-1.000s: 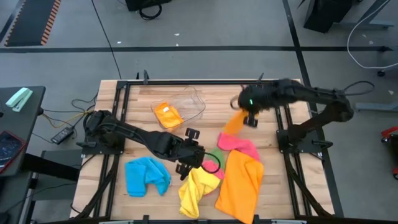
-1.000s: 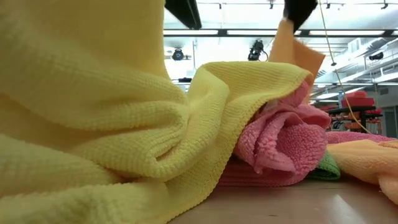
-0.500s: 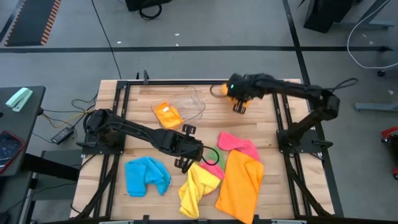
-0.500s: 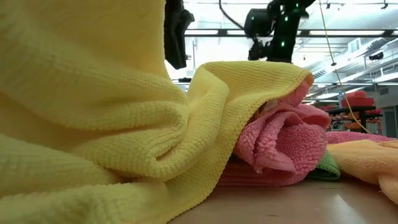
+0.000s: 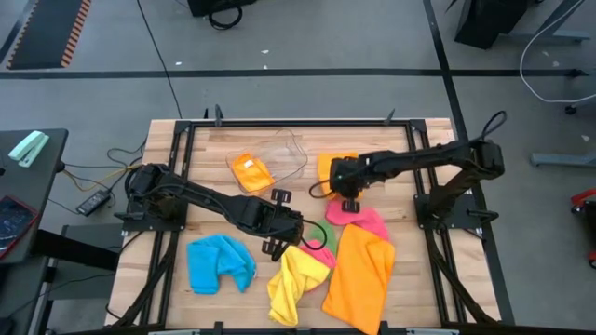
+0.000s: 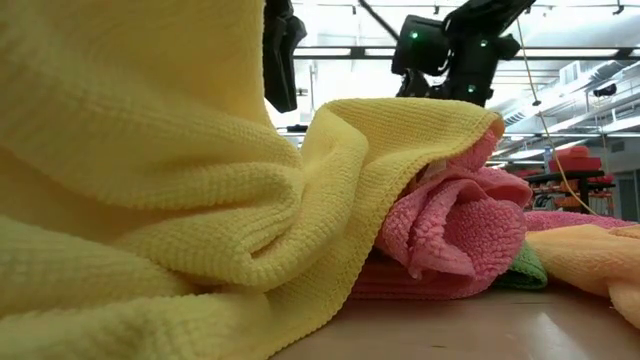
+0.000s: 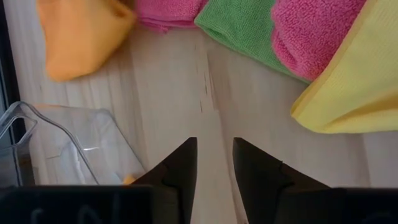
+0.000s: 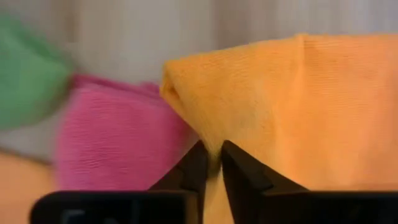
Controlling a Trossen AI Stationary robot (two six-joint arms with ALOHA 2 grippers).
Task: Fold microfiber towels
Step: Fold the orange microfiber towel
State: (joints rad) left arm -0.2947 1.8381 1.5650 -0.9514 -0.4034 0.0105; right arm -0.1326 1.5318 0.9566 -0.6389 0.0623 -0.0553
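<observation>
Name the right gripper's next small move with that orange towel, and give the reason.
Probably open the fingers fully and lift clear. The right gripper has its fingers close together around an edge of the small orange towel, which already lies on the table beside the clear tub. The left gripper hangs empty near the pile.

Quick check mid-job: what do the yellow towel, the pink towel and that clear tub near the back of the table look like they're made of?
Yellow towel: soft knit cloth, matte, with fine ribbed rows; looks like microfiber.
Pink towel: fuzzier, looped terry-like pile, matte; probably microfiber too.
Clear tub: see-through and glossy with thin walls, so likely rigid plastic; an orange towel shows through it.
</observation>
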